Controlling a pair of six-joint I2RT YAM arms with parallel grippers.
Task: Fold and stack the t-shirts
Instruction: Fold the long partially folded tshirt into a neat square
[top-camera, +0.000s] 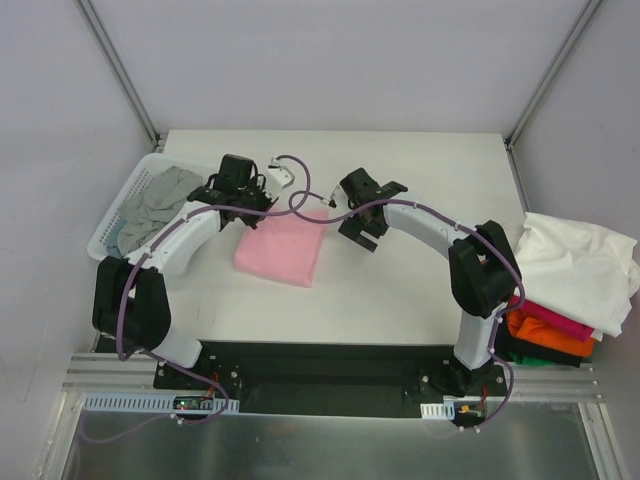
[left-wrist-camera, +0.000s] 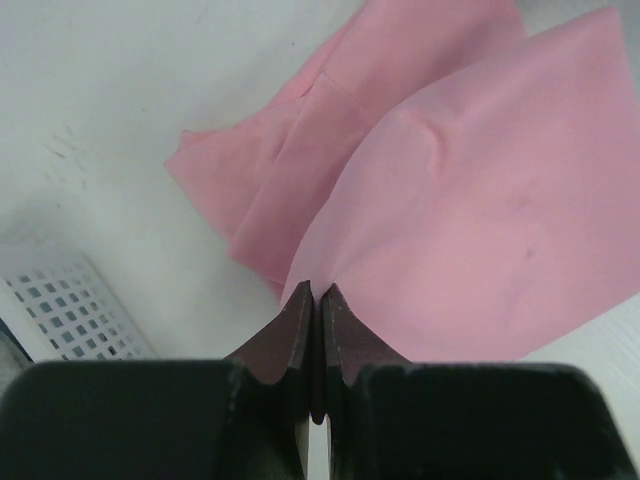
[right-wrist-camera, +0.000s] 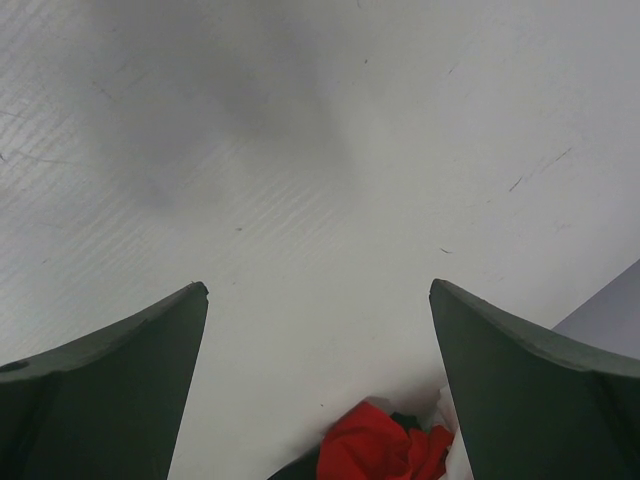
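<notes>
A light pink t-shirt (top-camera: 282, 250) lies partly folded on the white table, left of centre. My left gripper (top-camera: 262, 203) is at its far left corner, shut on a raised edge of the pink cloth (left-wrist-camera: 470, 200); the fingertips (left-wrist-camera: 300, 305) pinch the fabric between them. My right gripper (top-camera: 362, 234) hovers just right of the pink shirt, open and holding nothing. In the right wrist view its fingers (right-wrist-camera: 150, 350) stand wide apart over bare table. A grey t-shirt (top-camera: 152, 205) lies crumpled in the basket. More t-shirts are stacked at the right edge: white (top-camera: 575, 262) on top, then magenta (top-camera: 552, 318), then orange (top-camera: 548, 342).
The white lattice basket (top-camera: 112, 222) stands at the table's left edge, and its corner (left-wrist-camera: 60, 305) shows in the left wrist view. Red cloth (right-wrist-camera: 385, 450) from the stack shows low in the right wrist view. Grey walls with metal posts close in the table.
</notes>
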